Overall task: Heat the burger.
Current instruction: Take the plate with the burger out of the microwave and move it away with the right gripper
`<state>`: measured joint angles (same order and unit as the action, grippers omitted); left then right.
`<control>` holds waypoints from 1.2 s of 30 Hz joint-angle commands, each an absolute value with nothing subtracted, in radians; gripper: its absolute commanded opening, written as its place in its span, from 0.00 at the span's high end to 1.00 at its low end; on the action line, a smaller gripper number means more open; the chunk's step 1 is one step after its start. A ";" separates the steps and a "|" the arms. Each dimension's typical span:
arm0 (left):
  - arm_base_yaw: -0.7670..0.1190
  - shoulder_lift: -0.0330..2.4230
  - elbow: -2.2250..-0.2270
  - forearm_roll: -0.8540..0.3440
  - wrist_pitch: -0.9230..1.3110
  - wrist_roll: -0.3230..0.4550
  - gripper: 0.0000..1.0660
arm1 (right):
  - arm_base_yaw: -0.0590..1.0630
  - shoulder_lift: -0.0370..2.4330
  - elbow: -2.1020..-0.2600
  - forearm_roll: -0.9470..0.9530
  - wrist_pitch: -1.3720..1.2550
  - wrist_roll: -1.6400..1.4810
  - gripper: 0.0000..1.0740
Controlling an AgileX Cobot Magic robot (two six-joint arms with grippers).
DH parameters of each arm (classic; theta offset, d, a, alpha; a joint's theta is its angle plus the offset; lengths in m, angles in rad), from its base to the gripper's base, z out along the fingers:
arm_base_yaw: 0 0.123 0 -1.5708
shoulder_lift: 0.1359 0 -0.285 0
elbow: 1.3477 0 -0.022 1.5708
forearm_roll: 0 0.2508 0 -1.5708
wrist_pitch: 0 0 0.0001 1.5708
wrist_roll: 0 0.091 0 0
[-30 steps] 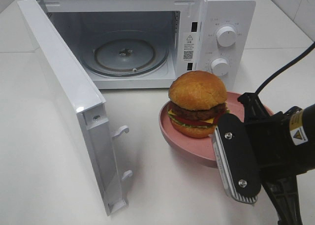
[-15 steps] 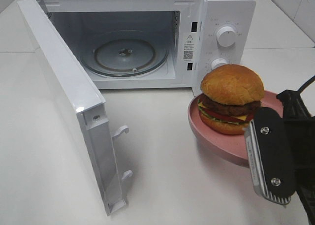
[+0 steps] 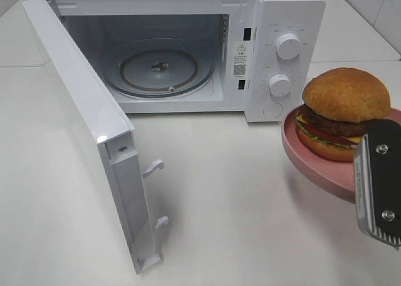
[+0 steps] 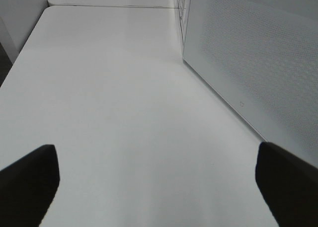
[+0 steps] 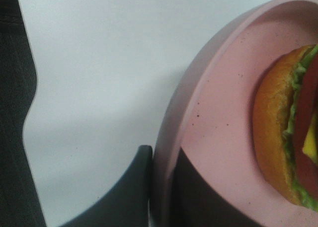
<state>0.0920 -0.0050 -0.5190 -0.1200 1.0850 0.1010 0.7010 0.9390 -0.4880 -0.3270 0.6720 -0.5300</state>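
Note:
The burger (image 3: 344, 111), with a domed golden bun, dark patty and lettuce, sits on a pink plate (image 3: 307, 161) at the right edge of the high view, in front of the microwave's knobs. My right gripper (image 3: 378, 179) is shut on the plate's near rim and holds it above the table. The right wrist view shows the burger (image 5: 283, 137), the plate (image 5: 218, 113) and the gripper (image 5: 161, 187) clamping the rim. My left gripper (image 4: 159, 187) is open and empty over bare table, and is out of the high view.
The white microwave (image 3: 288, 10) stands at the back with its door (image 3: 81, 123) swung wide open to the left. Its glass turntable (image 3: 158, 70) is bare. The door's outer face (image 4: 248, 53) shows in the left wrist view. The white table (image 3: 238, 204) lies in front.
My right gripper has carried the plate and burger to the right, from just right of the microwave's opening to the right edge of the view. The microwave and door have not moved.

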 commanded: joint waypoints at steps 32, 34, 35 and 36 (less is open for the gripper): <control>0.095 -0.017 -0.517 -0.128 1.073 0.097 0.06 | 0.699 0.947 -0.494 -0.708 0.837 0.199 1.00; 0.095 -0.017 -0.517 -0.128 1.073 0.097 0.06 | 0.699 0.971 -0.494 -0.730 0.857 0.241 1.00; 0.095 -0.017 -0.517 -0.128 1.073 0.097 0.06 | 0.699 0.971 -0.494 -0.730 0.857 0.241 1.00; 0.095 -0.017 -0.517 -0.128 1.073 0.097 0.06 | 0.699 0.992 -0.494 -0.742 0.867 0.269 1.00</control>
<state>0.0920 -0.0050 -0.5190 -0.1200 1.0850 0.1010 0.7010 0.9700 -0.4880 -0.6550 0.8650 0.2320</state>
